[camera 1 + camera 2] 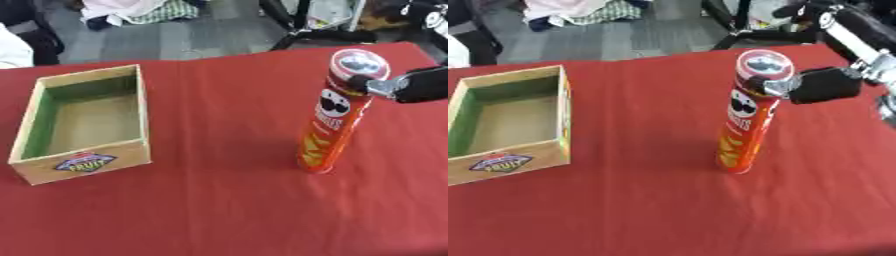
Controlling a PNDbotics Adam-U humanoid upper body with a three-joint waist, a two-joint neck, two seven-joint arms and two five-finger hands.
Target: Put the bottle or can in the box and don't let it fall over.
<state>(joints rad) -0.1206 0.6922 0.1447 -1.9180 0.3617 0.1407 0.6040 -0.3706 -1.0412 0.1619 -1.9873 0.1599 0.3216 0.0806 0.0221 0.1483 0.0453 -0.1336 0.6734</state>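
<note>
Right eye view only — right hand at can top

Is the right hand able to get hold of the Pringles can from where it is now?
Probably yes. The right hand is already at the upright Pringles can near its top, coming from the right, and nothing on the red tablecloth stands between them.
</note>
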